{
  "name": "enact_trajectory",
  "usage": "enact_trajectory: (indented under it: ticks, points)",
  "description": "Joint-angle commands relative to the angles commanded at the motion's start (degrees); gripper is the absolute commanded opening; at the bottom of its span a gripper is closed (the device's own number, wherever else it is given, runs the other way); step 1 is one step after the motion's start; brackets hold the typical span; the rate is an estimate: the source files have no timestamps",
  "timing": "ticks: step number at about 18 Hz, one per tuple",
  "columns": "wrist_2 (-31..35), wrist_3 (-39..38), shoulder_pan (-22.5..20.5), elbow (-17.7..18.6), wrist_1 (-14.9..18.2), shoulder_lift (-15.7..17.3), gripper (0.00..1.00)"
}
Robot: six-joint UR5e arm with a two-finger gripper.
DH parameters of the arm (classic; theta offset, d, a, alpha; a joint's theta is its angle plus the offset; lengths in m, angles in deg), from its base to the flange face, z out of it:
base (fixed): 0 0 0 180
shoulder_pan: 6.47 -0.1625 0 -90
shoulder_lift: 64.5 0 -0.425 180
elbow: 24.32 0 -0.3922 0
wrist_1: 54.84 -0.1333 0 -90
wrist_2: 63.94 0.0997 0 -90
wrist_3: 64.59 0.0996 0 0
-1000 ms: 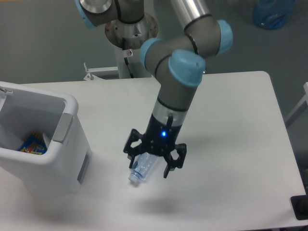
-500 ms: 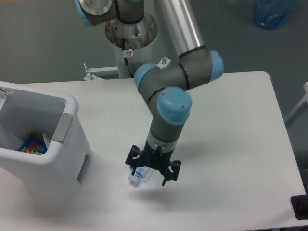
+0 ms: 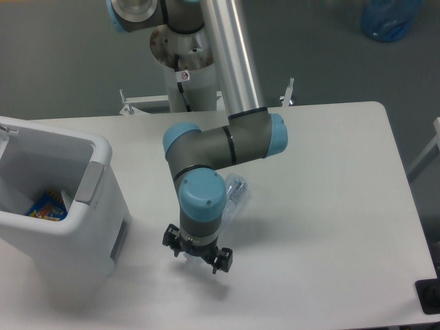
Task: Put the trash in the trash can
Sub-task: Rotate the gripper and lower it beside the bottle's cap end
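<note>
One arm, one gripper (image 3: pixel 197 250) pointing down at the white table (image 3: pixel 330 206), fingers spread wide; whether anything is held cannot be told. One clear crumpled trash piece (image 3: pixel 234 194) lies beside the wrist. One white trash can (image 3: pixel 89 220) stands at the table's left edge, colourful litter (image 3: pixel 47 205) inside; open tabletop lies to the right.

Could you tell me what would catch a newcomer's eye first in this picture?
The grey arm with light-blue joints dominates the middle, bent down so its black end effector sits low over the white table, hiding whatever lies under it. At the left stands the large white trash can, open, with a colourful packet inside. A crumpled clear wrapper lies just right of the arm's lowest joint.
</note>
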Motion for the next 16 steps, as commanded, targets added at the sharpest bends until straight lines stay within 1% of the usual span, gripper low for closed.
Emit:
enact_trajectory:
  ticks: [3,5,6,9,12,14,16]
  points:
    - [1.66,0.0,0.27,0.18,0.88,-0.7,1.0]
    - [3.07,-0.26,1.14,0.09,0.79,-1.23,1.0]
    - [4.03,-0.35,1.32,0.09,0.88,-1.49,0.96]
    - [4.48,-0.35,1.41,0.18,1.14,-1.5,0.7]
    - [4.48,-0.35,1.41,0.18,2.55,-1.23,0.47]
    - [4.48,-0.35,1.41,0.18,2.73,-1.06,0.36]
    - [4.48,-0.35,1.41,0.18,2.82,-0.88,0.29]
